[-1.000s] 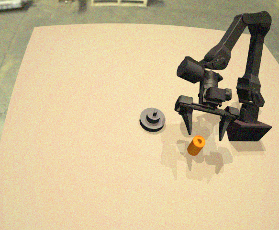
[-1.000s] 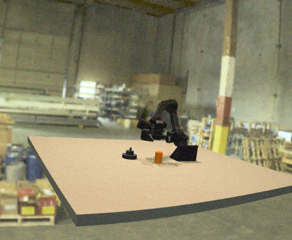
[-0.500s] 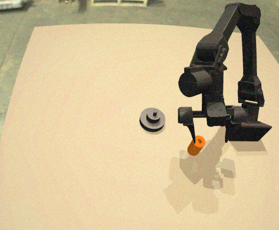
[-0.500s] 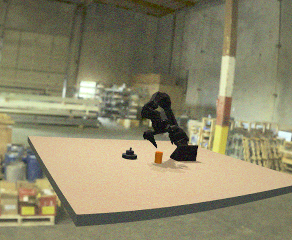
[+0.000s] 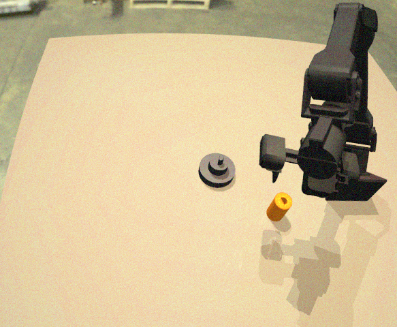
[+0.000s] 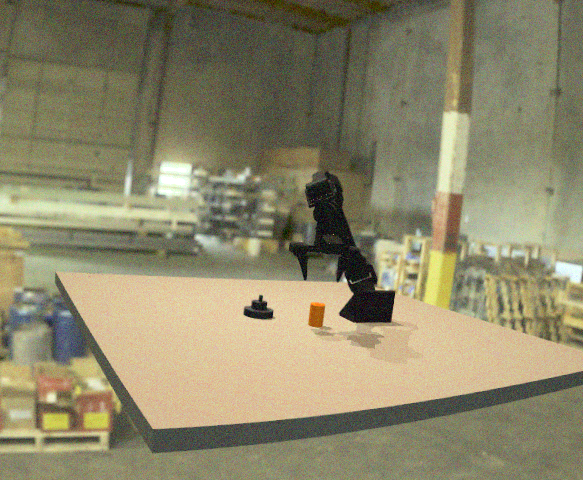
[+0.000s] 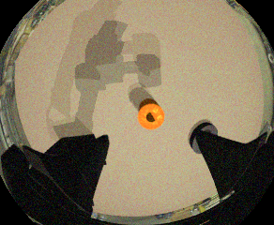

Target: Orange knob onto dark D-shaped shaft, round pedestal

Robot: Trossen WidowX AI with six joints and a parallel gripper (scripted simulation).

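pedestal partly behind a finger, background blurred, shaft's flat apparently unreadable

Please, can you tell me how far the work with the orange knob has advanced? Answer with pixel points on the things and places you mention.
The fitting looks not yet begun. The orange knob (image 5: 276, 209) (image 6: 316, 315) (image 7: 158, 123) stands upright beside the pedestal (image 5: 207, 174) (image 6: 250, 312) (image 7: 195, 139), whose shaft (image 5: 220, 161) (image 6: 261, 298) is bare. In hand: nothing; the open hand (image 6: 321, 280) (image 7: 155, 138) is above the table. Left: gripping, aligning, pushing down, releasing.
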